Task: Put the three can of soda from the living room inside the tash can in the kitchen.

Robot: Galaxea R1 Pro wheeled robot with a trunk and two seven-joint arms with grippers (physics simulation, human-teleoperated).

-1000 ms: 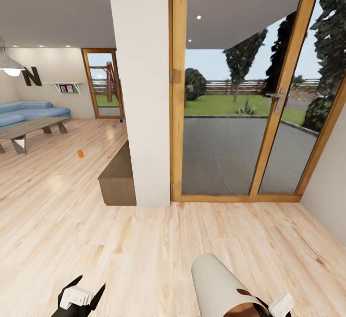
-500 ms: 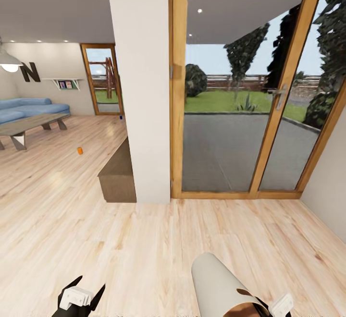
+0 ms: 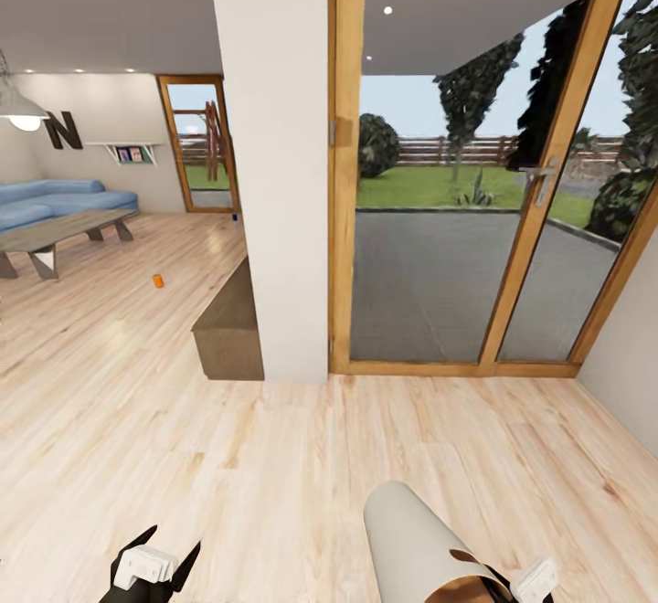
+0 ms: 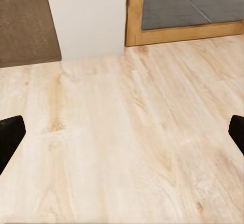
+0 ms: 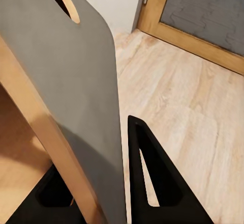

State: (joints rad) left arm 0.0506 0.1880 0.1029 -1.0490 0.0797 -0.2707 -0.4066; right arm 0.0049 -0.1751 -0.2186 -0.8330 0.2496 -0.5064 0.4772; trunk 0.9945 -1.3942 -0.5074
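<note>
Since a second ago the whole view has slid a little: the white pillar [image 3: 279,164] and the glazed door frame [image 3: 345,174] sit slightly further right and the sofa end of the room has drifted, so the robot itself is rolling, not the furniture. The arms look unchanged.

The right gripper [image 5: 104,203] is closed on the wall of the tash can [image 5: 76,81], one dark finger [image 5: 152,183] outside the grey metal and the other inside against the tan lining. The bin is carried tipped forward, its oval handle hole [image 5: 63,0] near the rim. My guess is it is being brought to the cans rather than the cans ferried to it. In the head view the tash can [image 3: 411,539] pokes up at the lower edge.

The left gripper [image 3: 146,566] hangs empty, its jaws spread wide over bare wood floor [image 4: 132,132], presumably free for picking.

Further out, an orange can [image 3: 158,280] stands alone on the living-room floor, well apart from the robot, and a tiny dark blue can [image 3: 237,216] sits by the far door. Beyond are the coffee table [image 3: 55,236] and blue sofa [image 3: 55,199].

The only legible writing is the big dark letter N [image 3: 62,131]; the cans are too small to read.
</note>
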